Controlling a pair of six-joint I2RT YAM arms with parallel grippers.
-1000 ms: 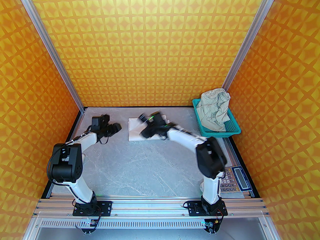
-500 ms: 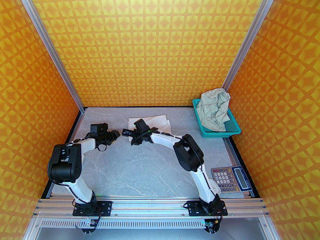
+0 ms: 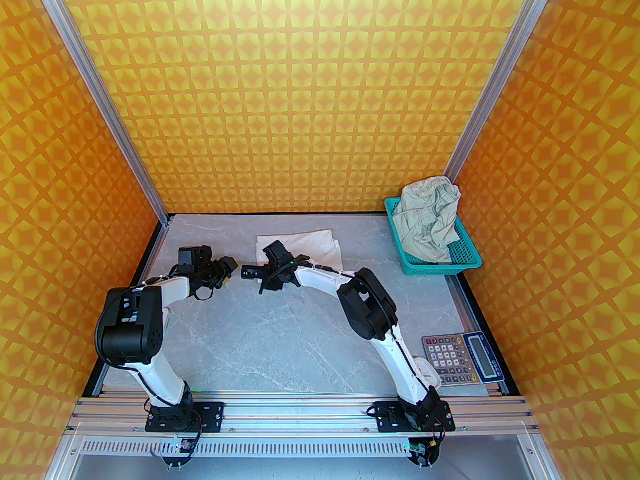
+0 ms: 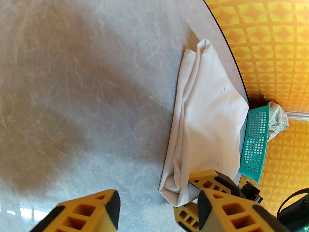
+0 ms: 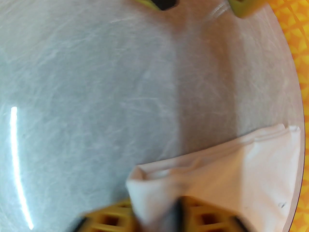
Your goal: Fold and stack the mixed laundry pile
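Right claw (image 5: 169, 213) blurs at the T-shirt (image 5: 241, 173) corner, grip unclear.

- The table (image 3: 280, 338) is showing a smooth grey stone-look top, glossing with streaks of glare.
- The T-shirt (image 4: 207, 119) is lying as soft white cloth, matt and creasing in folds.
- The shorts (image 3: 430, 218) are looking like pale, crumpled matt cloth.
- The basket (image 4: 256, 139) is showing teal plastic mesh, slightly shiny.
- The left gripper (image 4: 158, 204) is showing yellow plastic fingers (image 4: 231, 214) with a hollow lattice and black pads (image 4: 115, 203), possibly rubber.
- The frame rails (image 3: 300, 410) are gleaming as brushed metal.
- The arms (image 3: 165, 368) are wearing smooth white and matt black shells.
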